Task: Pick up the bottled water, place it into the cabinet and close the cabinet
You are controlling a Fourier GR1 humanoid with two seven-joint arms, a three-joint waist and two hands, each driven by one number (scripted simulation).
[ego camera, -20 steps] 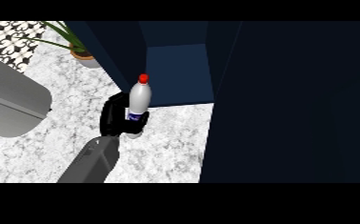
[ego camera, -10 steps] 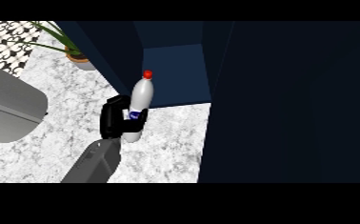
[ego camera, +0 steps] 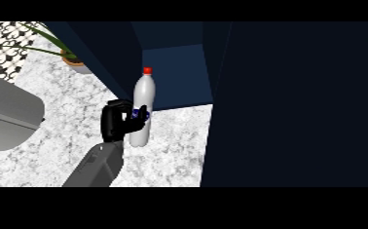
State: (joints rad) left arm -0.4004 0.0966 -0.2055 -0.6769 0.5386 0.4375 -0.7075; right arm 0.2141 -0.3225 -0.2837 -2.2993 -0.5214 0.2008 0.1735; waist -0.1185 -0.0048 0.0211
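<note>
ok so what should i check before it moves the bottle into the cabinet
1. Grip: the left hand is curled round the bottle: ok.
2. The bottle is upright, red cap on: ok.
3. The cabinet is open ahead: ok.
4. The bottle is inside: not ok, its base is over the counter.
5. Room inside: cannot tell, too dark.
6. The right hand is ready: cannot tell, not in view.

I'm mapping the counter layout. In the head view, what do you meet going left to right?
grey rounded object → plant pot → left hand, curled round the bottle → water bottle → cabinet opening → dark panel
</note>
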